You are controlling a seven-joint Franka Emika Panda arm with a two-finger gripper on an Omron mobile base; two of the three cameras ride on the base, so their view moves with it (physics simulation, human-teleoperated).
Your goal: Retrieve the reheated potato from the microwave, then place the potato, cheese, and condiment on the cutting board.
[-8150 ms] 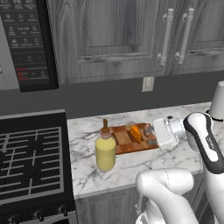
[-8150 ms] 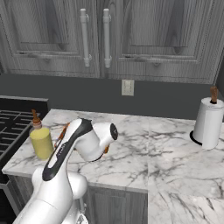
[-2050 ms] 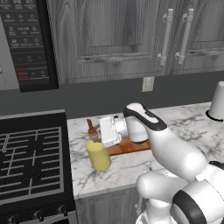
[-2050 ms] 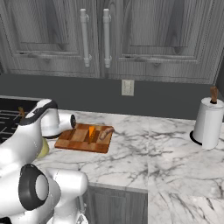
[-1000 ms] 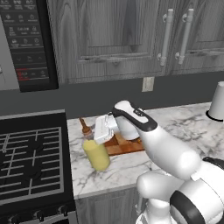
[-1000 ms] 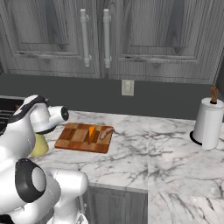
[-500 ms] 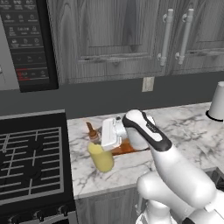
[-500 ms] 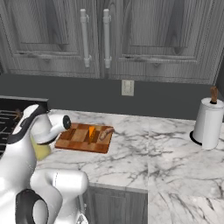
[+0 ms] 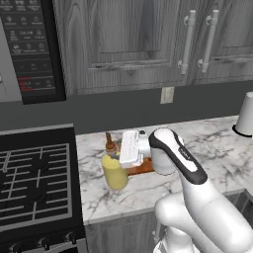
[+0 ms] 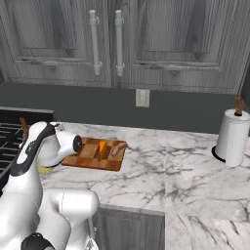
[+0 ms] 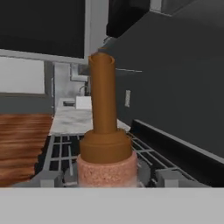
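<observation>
A marble counter (image 10: 161,171) is seen at frame centre, on which a cutting board (image 10: 90,154), condiment bottle (image 9: 114,171) and paper-towel roll (image 10: 231,136) are set.

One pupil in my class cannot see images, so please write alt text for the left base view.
A white robot arm reaches left across a marble counter, its end effector at the brown-topped neck of a pale-yellow condiment bottle. The bottle stands beside a black stove, just left of a wooden cutting board. Grey cabinets and a black microwave hang above.
</observation>
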